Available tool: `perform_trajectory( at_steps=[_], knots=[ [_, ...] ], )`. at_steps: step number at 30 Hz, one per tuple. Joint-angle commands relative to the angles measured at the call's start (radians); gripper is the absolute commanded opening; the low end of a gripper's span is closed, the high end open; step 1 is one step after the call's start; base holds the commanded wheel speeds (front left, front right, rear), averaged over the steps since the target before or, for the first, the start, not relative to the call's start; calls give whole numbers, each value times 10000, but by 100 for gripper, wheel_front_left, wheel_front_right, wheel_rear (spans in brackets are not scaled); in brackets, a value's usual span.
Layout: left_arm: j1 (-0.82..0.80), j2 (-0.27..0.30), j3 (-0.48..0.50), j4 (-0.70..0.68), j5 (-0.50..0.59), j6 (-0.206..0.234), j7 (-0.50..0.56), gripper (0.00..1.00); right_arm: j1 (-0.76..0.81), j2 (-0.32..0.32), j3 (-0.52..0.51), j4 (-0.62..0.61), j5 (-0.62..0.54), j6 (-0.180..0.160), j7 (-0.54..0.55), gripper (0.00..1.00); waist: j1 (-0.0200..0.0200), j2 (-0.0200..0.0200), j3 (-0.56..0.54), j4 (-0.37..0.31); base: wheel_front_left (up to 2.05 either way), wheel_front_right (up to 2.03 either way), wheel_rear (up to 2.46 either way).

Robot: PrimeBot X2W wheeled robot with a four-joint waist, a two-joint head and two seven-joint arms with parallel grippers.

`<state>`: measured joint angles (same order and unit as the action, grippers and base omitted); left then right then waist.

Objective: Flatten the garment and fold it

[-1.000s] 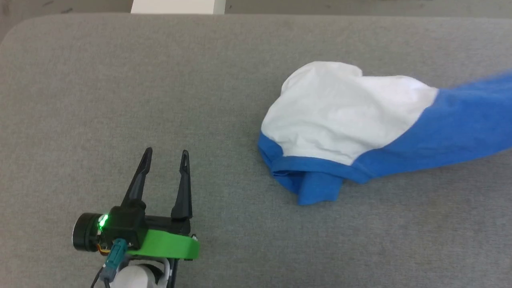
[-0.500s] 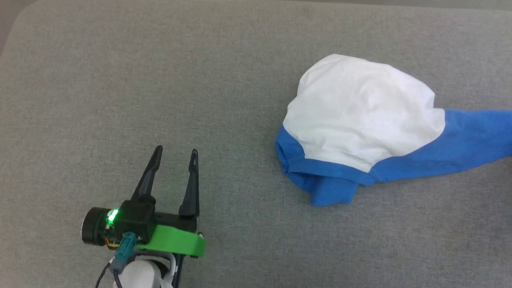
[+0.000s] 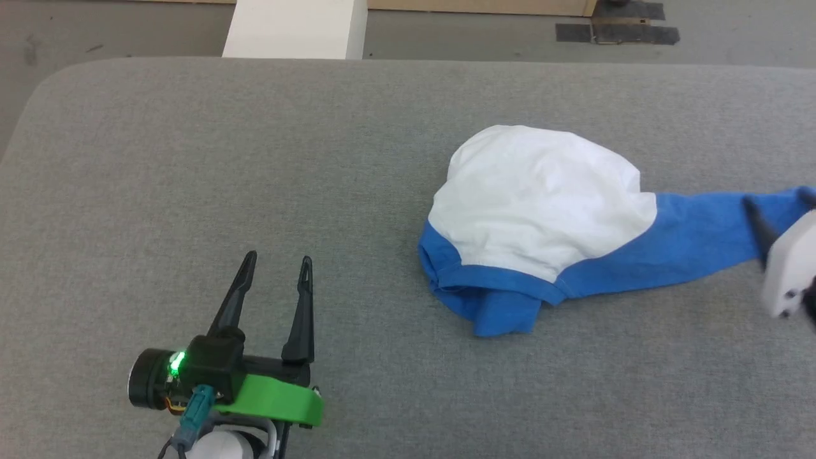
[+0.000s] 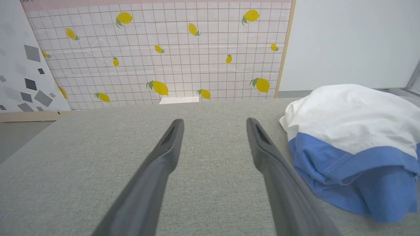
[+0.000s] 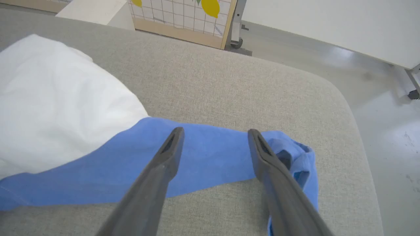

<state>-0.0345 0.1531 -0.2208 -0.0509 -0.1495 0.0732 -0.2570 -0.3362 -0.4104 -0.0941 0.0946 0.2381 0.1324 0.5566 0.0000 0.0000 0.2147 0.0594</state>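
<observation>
Garment (image 3: 542, 197) on table (image 3: 191, 159), left hand (image 3: 278, 258) well apart at its left.

- A grey fabric-covered table (image 3: 191, 159) with rounded corners is shown.
- A shirt (image 3: 542, 197) is laid bunched on its right half, the white body heaped up.
- One blue sleeve (image 3: 695, 236) is stretched flat on the surface toward the right edge.

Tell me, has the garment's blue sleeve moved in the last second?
Yes. Against the white body, which stayed put, the blue sleeve has dropped from angling up-right to lying flat on the grey table.
</observation>
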Motion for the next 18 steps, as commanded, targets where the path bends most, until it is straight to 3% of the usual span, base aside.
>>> perform_trajectory(
  at_steps=[1,11,12,13,14,15,18],
  knots=[
    [21,-13,18,-65,-14,-63,-47,100,249,104,185,-20,80,-17,249,100,0,0,161,55,0,0,0],
    [-389,-14,-33,-179,64,-87,-47,100,314,533,985,1108,298,-17,991,100,0,0,1097,437,0,0,0],
    [-411,-22,-33,-165,64,-83,-47,100,276,586,994,1276,292,-17,1043,87,0,0,1139,441,0,0,0],
    [-440,-32,-34,-142,63,-84,-47,100,211,667,955,1471,283,-17,1090,59,0,0,1169,442,0,0,0],
    [-461,-44,-38,-122,63,-84,-47,100,147,711,905,1592,228,-17,1095,22,0,0,1187,439,0,0,0],
    [-482,-64,-44,-96,60,-84,-47,100,67,740,850,1707,119,-17,1069,0,0,0,1195,429,0,0,0],
    [-495,-116,-44,-21,49,-73,-47,100,-139,755,731,1838,-96,-17,924,0,0,0,1099,358,0,0,0]
  ],
)
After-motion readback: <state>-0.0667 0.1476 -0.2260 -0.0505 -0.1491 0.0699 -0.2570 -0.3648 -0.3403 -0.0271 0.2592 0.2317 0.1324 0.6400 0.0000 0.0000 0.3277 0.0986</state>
